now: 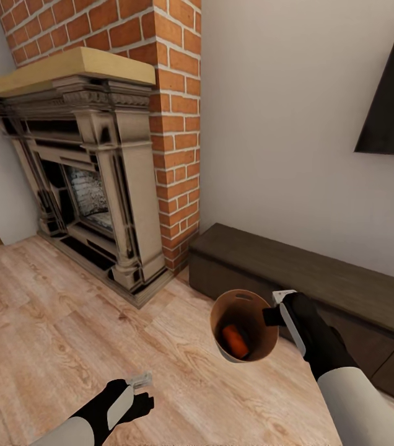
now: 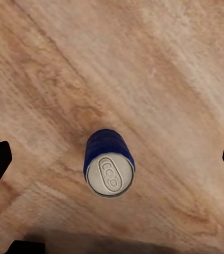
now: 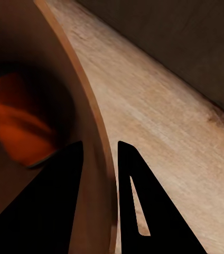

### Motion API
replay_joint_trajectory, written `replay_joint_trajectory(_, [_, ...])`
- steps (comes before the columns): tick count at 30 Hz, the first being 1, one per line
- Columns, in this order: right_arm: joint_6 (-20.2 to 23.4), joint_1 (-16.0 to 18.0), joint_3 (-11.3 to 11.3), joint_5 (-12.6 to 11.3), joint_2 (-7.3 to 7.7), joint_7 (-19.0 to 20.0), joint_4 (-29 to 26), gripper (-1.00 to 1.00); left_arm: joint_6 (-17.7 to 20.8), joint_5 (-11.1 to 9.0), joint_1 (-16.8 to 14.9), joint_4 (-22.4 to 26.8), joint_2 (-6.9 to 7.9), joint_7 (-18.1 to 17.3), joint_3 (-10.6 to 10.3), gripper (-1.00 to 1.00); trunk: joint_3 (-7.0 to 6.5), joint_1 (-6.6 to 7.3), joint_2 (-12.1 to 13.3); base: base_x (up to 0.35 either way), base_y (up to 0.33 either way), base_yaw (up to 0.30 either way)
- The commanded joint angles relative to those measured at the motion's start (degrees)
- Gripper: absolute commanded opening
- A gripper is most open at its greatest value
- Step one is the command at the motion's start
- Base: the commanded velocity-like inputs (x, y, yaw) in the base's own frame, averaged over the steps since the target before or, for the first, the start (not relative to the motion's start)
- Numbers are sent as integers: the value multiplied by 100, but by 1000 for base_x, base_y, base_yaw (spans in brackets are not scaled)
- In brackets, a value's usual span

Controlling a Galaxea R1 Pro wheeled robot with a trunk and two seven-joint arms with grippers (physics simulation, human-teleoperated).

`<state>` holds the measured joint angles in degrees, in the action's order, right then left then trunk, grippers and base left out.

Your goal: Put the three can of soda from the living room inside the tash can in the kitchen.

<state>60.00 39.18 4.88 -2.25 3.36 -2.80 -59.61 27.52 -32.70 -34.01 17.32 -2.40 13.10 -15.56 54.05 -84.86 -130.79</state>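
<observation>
On the light wood plank floor (image 1: 67,322) before the red-brick fireplace (image 1: 98,167): one robot, two arms, inventory as follows. Right gripper (image 1: 275,308): closed on the rim of the tash can (image 1: 245,325), one finger inside the wall and one outside, as the right wrist view shows with the coppery wall passing between the two dark fingers (image 3: 143,211). The tash can is carried tilted, mouth toward the camera, above the floor and just in front of the low dark bench (image 1: 321,279) that runs along the pale wall. Contents of the can: one orange can of soda (image 1: 236,341) lying on its side against the inner wall; it also shows as a blurred orange shape in the right wrist view (image 3: 17,124). Left gripper (image 1: 140,381): open, fingers spread wide, pointing down at the floor, well apart from the tash can. Beneath it, in the left wrist view: one dark blue can of soda (image 2: 109,164), grey top with pull tab facing the camera, standing on the planks between the two finger tips at the frame edges and touching neither. A black wall TV (image 1: 392,105) hangs on the wall above the bench.
</observation>
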Motion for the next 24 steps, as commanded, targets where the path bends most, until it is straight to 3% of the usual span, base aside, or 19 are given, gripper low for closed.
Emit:
replay_joint_trajectory(1, [0,3,-2,-47,-3,16,-5,-100,-1,0,0,0,1,0,0,100,17,-22,-42,0,0,0])
replay_joint_trajectory(24, [0,-6,3,-47,-11,16,-7,-100,14,1,0,0,-15,-51,8,100,430,-527,-965,0,0,0])
